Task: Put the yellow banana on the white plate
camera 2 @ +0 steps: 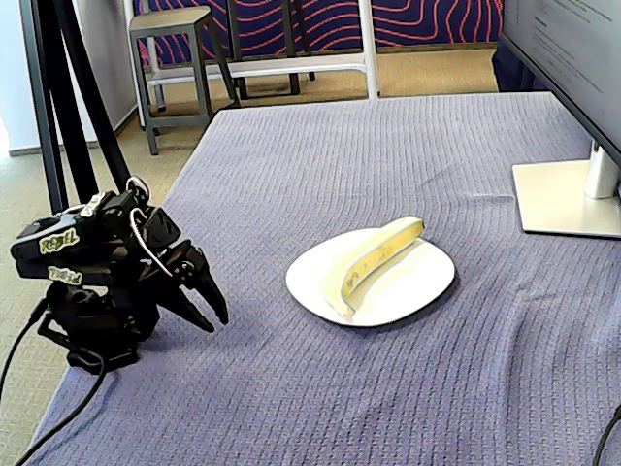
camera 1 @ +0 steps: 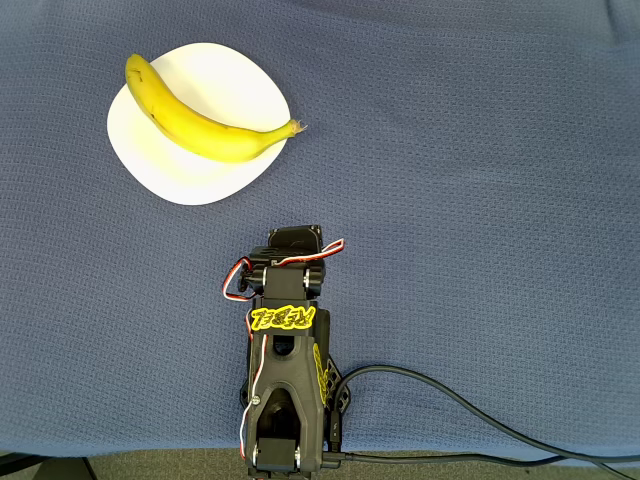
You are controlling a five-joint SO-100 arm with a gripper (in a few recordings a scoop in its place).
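The yellow banana lies across the white plate, its stem tip poking just over the plate's rim. In the overhead view the plate sits at the upper left of the blue cloth. My black arm is folded back near the table's edge, well apart from the plate. In the fixed view my gripper points down at the cloth left of the plate. Its fingers are drawn together at the tips and hold nothing.
A monitor's white base stands at the right in the fixed view. A black cable runs from the arm's base along the near edge. Black tripod legs and a stool stand off the table.
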